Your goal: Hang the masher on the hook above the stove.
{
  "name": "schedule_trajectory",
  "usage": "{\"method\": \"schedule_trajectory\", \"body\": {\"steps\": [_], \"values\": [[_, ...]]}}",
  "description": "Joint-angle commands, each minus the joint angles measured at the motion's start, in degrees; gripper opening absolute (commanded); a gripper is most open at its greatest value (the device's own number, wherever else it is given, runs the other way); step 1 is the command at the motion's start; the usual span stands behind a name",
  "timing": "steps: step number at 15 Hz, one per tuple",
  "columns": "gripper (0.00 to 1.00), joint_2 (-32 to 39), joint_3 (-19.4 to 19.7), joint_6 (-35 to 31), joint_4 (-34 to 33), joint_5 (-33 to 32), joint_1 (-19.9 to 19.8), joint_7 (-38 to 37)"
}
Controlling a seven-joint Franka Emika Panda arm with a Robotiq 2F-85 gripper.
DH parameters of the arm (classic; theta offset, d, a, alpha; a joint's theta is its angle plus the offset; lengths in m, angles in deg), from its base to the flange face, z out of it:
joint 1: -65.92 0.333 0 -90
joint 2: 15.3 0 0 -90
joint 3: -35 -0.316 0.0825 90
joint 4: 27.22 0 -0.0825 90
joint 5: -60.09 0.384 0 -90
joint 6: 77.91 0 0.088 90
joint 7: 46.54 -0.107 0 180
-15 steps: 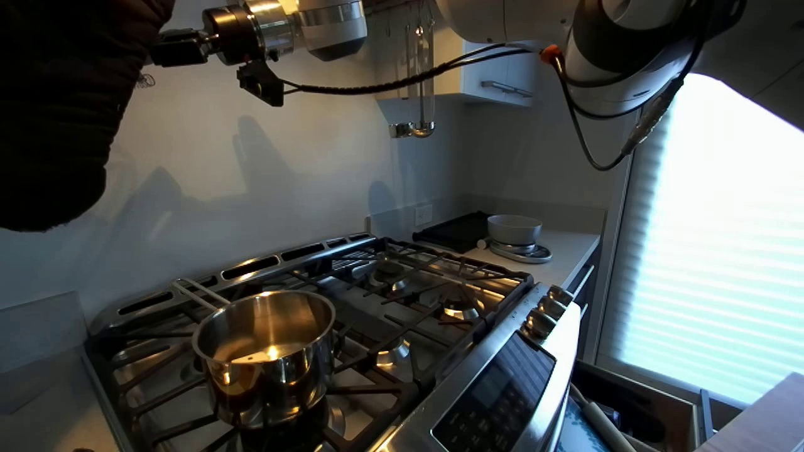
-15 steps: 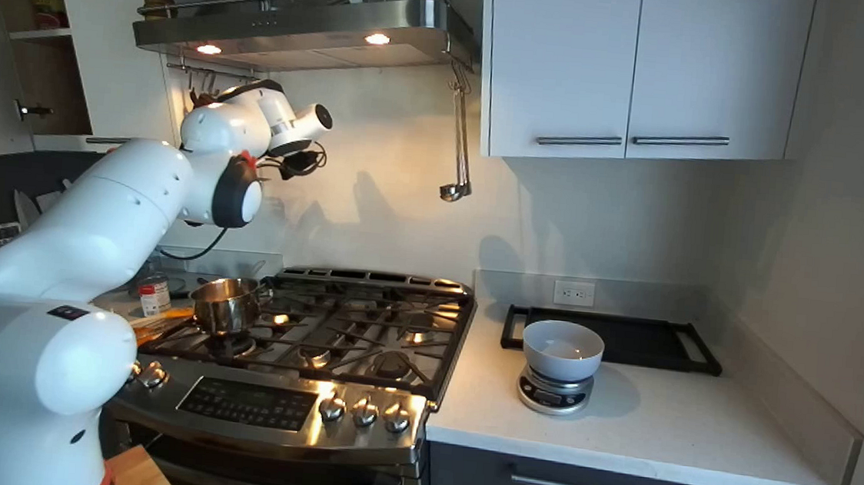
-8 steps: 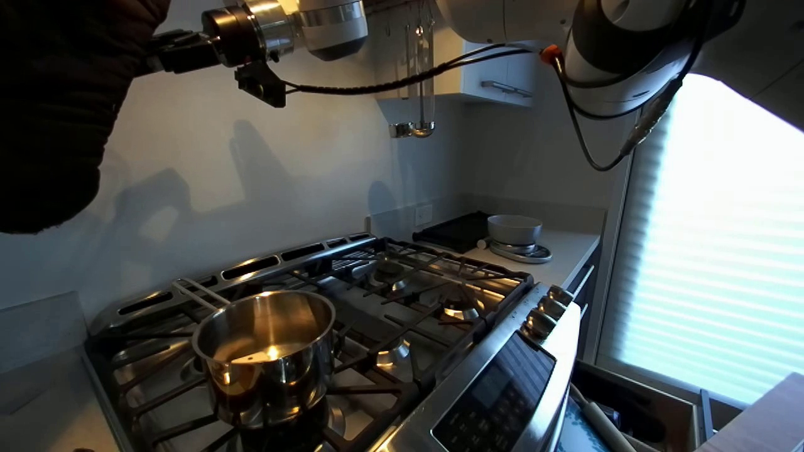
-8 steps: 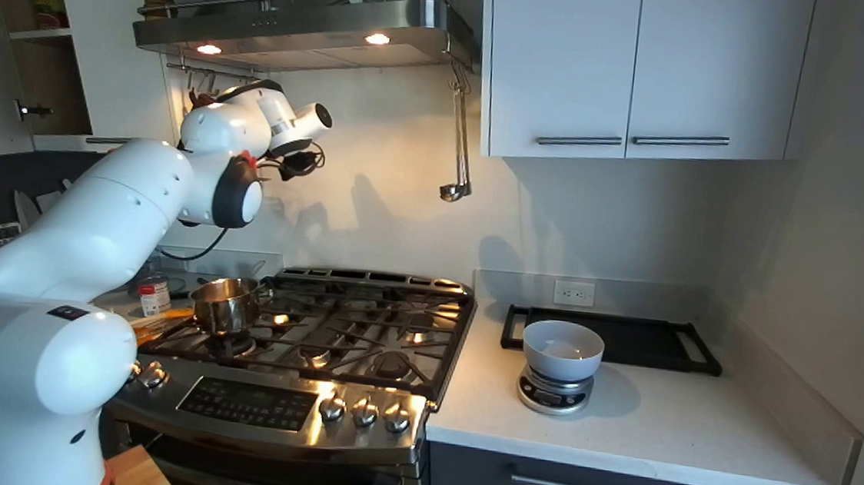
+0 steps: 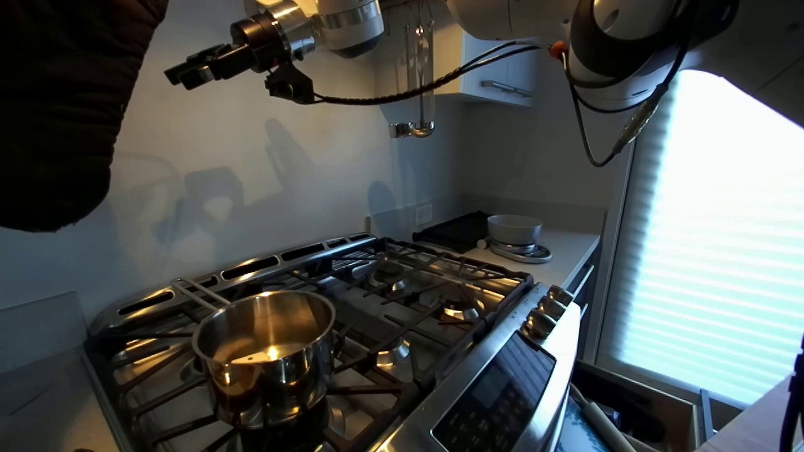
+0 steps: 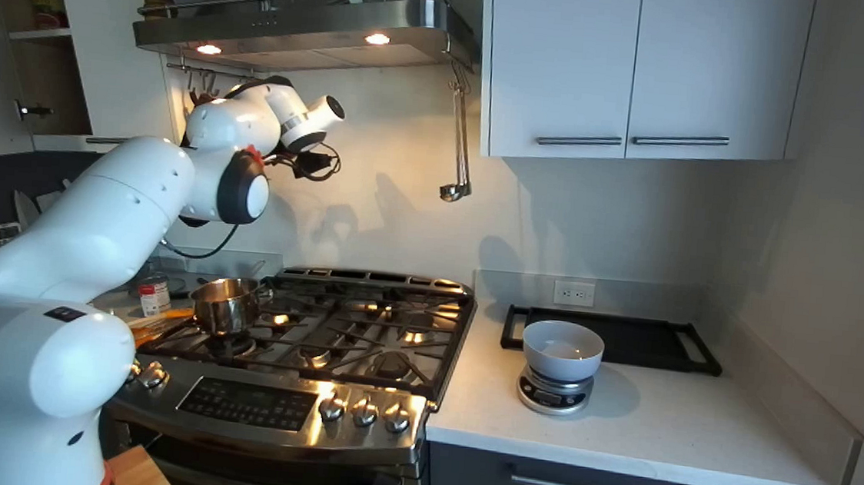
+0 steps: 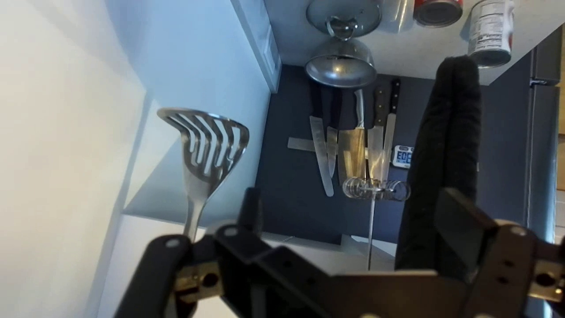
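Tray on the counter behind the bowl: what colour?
The tray is black; it shows best in an exterior view.

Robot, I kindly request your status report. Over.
Gripper open. Likely masher, coil-headed, not gripped. Mitt beside it in wrist view, perhaps in the way.

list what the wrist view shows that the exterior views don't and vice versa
Only the wrist view: a slotted utensil head and a wire coil head.
Only the exterior views: the stove, the steel pot on it, and a white bowl on a scale.
Shared: the open claw and a digital timer, each seen in the wrist view and in an exterior view.
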Motion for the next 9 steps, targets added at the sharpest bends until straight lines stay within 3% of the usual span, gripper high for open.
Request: {"method": "schedule_trajectory", "body": {"steps": [1, 5, 9], "values": [[1.00, -5.70, 4.58, 2.77, 5.53, -4.65, 0.25, -8.13], [1.00, -12.30, 7.64, 6.04, 11.77, -7.83, 1.61, -17.81], [1.00, -19.08, 9.45, 4.38, 21.78, -8.46, 2.76, -26.86]]}}
